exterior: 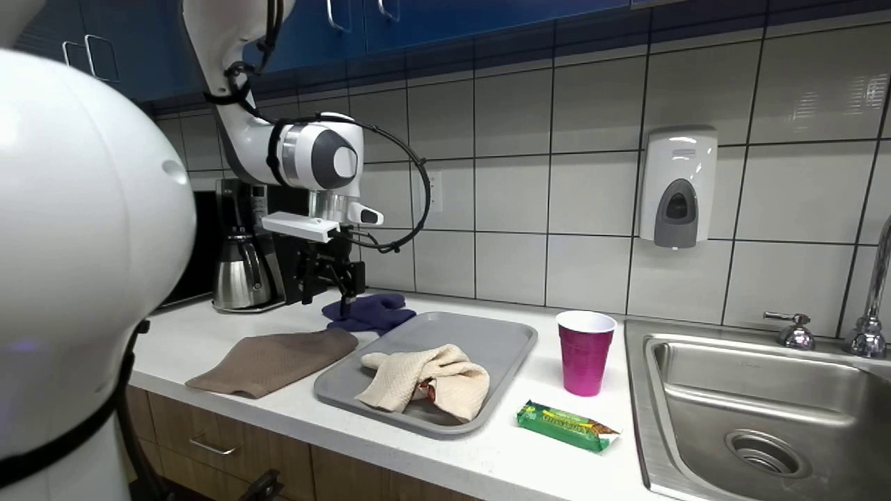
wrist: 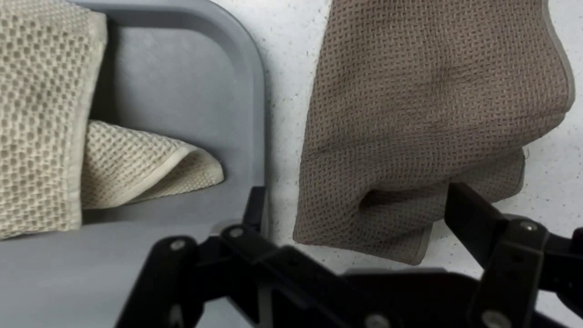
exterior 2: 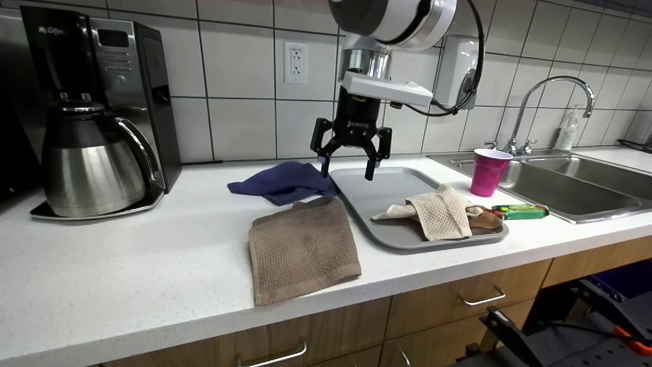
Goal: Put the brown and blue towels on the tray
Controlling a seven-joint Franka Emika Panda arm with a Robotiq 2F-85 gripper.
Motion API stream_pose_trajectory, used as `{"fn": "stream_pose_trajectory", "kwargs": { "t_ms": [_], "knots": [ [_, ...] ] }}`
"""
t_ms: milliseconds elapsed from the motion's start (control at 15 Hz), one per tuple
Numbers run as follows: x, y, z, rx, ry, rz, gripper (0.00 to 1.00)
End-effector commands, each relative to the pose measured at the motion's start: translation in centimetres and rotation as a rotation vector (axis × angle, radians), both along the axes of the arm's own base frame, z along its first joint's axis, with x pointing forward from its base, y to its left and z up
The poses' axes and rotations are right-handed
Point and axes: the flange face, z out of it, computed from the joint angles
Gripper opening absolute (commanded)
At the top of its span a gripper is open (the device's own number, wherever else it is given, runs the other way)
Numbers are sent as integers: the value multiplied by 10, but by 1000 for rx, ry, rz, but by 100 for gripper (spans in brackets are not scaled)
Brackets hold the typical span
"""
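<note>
The brown towel [exterior 2: 305,250] lies on the counter beside the tray, with a raised fold at one end. Behind it is the crumpled blue towel [exterior 2: 284,184], outside the wrist view. The grey tray [exterior: 480,335] rests just to one side of both towels. My gripper [exterior 2: 347,172] hangs above the counter, jaws wide apart with nothing between them. In the wrist view, one finger [wrist: 256,205] appears over the tray's edge and the other finger [wrist: 473,218] over the folded end of the brown towel [wrist: 410,91].
A beige cloth [exterior: 418,376] sits on the tray, partly covering a brown and red item. A magenta cup [exterior: 586,355] and a green packet [exterior: 567,424] stand between tray and steel sink [exterior: 644,417]. A coffee maker [exterior 2: 97,153] is beyond the towels; the tiled wall runs behind.
</note>
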Motion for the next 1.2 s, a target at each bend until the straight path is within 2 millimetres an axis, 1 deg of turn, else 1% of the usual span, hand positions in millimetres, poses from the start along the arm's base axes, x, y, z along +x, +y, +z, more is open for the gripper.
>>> {"fn": "stream_pose_trajectory", "kwargs": {
  "t_ms": [0, 333, 667, 1133],
  "knots": [
    [19, 17, -17, 13, 9, -29, 100],
    [33, 24, -43, 5, 31, -36, 100],
    [40, 27, -65, -1, 53, -36, 100],
    [47, 34, -82, -9, 58, -17, 100]
  ]
}}
